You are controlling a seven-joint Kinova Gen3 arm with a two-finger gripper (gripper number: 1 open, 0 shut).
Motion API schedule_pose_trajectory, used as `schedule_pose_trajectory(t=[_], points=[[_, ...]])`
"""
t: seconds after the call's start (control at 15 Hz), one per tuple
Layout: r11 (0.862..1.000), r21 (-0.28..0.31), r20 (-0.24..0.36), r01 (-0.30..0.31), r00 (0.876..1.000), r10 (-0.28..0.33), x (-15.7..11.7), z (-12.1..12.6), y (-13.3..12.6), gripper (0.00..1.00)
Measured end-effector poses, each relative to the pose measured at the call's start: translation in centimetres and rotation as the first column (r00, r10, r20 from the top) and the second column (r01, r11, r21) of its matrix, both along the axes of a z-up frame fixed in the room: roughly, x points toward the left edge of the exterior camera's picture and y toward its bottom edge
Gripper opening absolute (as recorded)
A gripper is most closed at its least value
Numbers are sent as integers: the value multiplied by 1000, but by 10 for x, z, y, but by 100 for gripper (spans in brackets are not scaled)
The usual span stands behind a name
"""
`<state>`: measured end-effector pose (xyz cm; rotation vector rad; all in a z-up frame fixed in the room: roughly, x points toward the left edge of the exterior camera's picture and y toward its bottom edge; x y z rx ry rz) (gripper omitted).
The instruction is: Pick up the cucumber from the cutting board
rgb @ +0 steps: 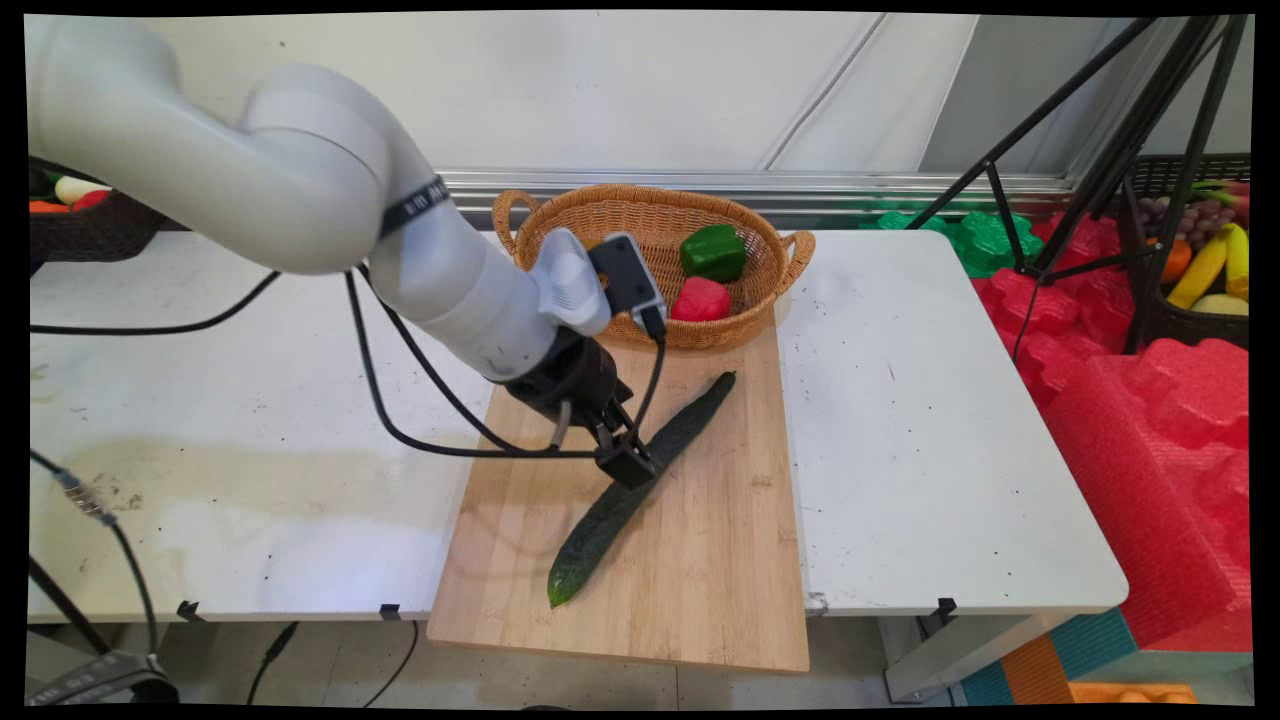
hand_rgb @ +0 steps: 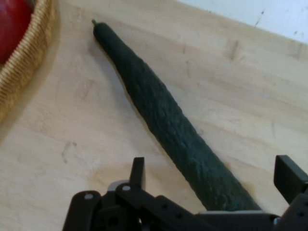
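A long dark green cucumber (hand_rgb: 166,120) is seen lying slantwise on a pale wooden board (hand_rgb: 231,101), its stalk end toward the upper left. The gripper (hand_rgb: 211,175) is spread wide, one finger on each side of the cucumber's near part. A wicker basket (hand_rgb: 24,72) holding something red (hand_rgb: 14,26) is seen at the left edge.

**Hidden and cut-off parts**

The long dark green cucumber (hand_rgb: 163,120) is cut off by the black two-finger gripper (hand_rgb: 211,190) in the hand view. The woven wicker basket (rgb: 760,240) is partly hidden by the arm, and an orange item inside cannot be identified.
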<state>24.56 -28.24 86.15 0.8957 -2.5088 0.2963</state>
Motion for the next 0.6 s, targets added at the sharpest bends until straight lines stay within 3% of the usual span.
schedule_pose_trajectory(t=[0.6], points=[[997,57,31,-43,999,42,-15,-40,-5,100]])
